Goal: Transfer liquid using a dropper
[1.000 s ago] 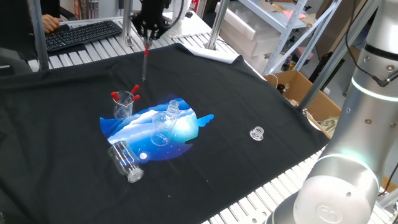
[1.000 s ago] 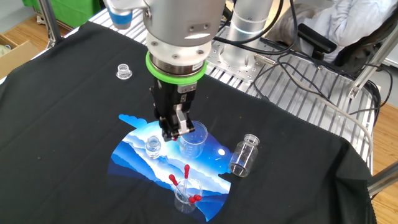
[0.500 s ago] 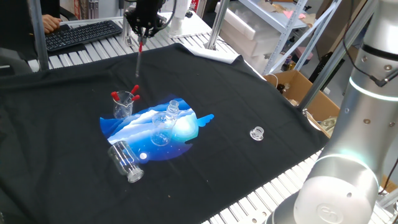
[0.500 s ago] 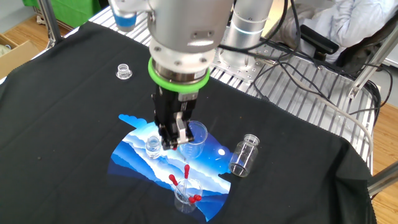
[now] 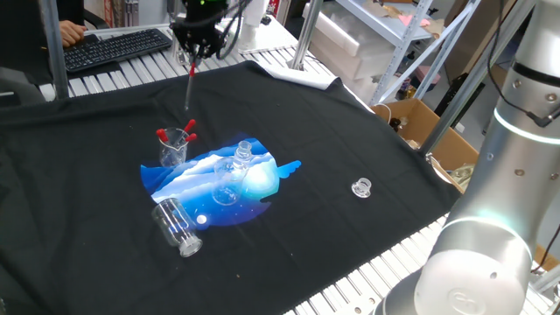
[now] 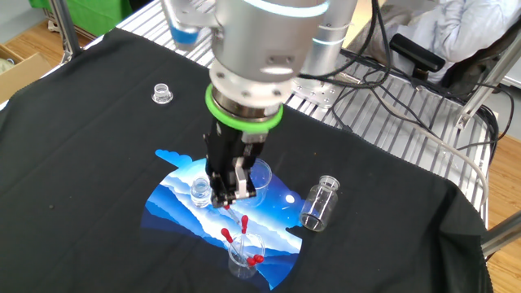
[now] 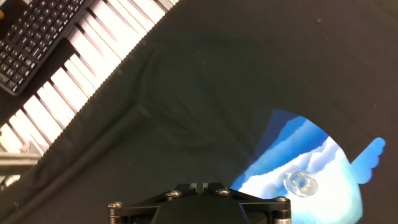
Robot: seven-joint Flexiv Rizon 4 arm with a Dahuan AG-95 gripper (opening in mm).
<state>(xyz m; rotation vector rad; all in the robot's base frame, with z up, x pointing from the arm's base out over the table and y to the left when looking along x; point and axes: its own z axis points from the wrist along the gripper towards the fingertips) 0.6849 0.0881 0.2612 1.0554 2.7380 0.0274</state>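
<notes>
The dropper (image 5: 190, 89) is held by its red bulb end between the closed fingers of the tool (image 5: 192, 56), the clear tube hanging down and slightly tilted, its tip in the air above the black cloth (image 5: 289, 122). In the other fixed view the dropper (image 6: 234, 214) is seen only as a short stretch below the tool (image 6: 226, 198), just above a small glass cup (image 6: 242, 256) in which three more red-bulbed droppers (image 6: 229, 238) are stood. That cup (image 5: 174, 147) is placed at the edge of a blue and white printed patch (image 5: 210, 179) on the cloth. On the patch a small clear bottle (image 5: 242, 157) is stood upright, and beside it a clear beaker (image 6: 256, 181). A larger clear jar (image 5: 178, 227) is laid on its side at the patch's border. A small clear cap (image 5: 361, 186) is set well apart on the bare cloth. The cloth is spread over the surface (image 5: 122, 74), on which a keyboard (image 5: 112, 48) is placed. In the hand view the small bottle (image 7: 301, 183) is seen from above; the fingers are shown at the bottom edge.
</notes>
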